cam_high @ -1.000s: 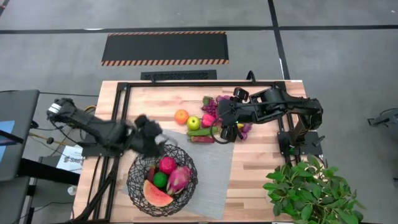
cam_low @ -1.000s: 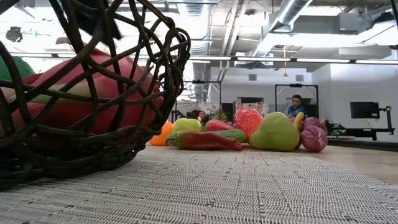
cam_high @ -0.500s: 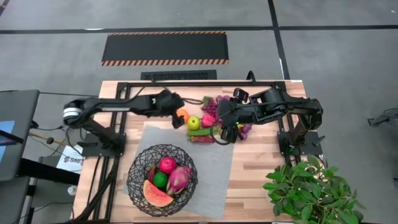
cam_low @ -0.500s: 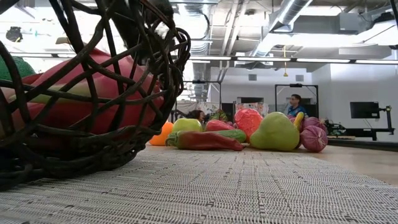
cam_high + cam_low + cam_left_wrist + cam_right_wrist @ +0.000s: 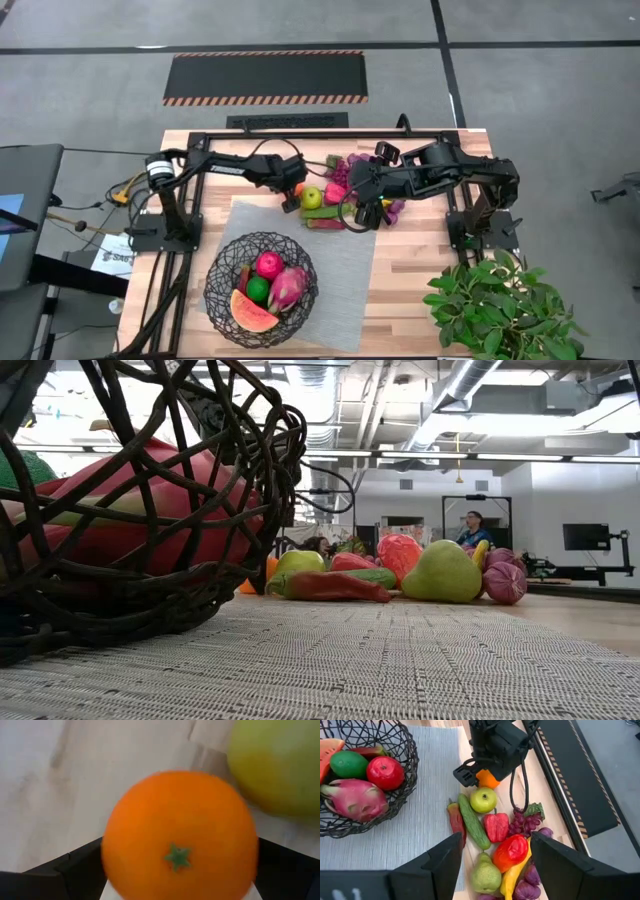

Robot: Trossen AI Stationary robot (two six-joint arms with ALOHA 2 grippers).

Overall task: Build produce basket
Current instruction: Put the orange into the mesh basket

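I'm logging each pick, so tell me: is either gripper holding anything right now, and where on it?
Neither holds anything. The left gripper is open around the orange, fingers at its sides, not closed. The right gripper hangs open over the produce pile.

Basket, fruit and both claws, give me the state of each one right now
basket: upright on mat, partly filled
orange: on table, between left claw's fingers, not lifted
left claw: open around orange
right claw: open, empty, above the pile
green apple: loose on table beside orange
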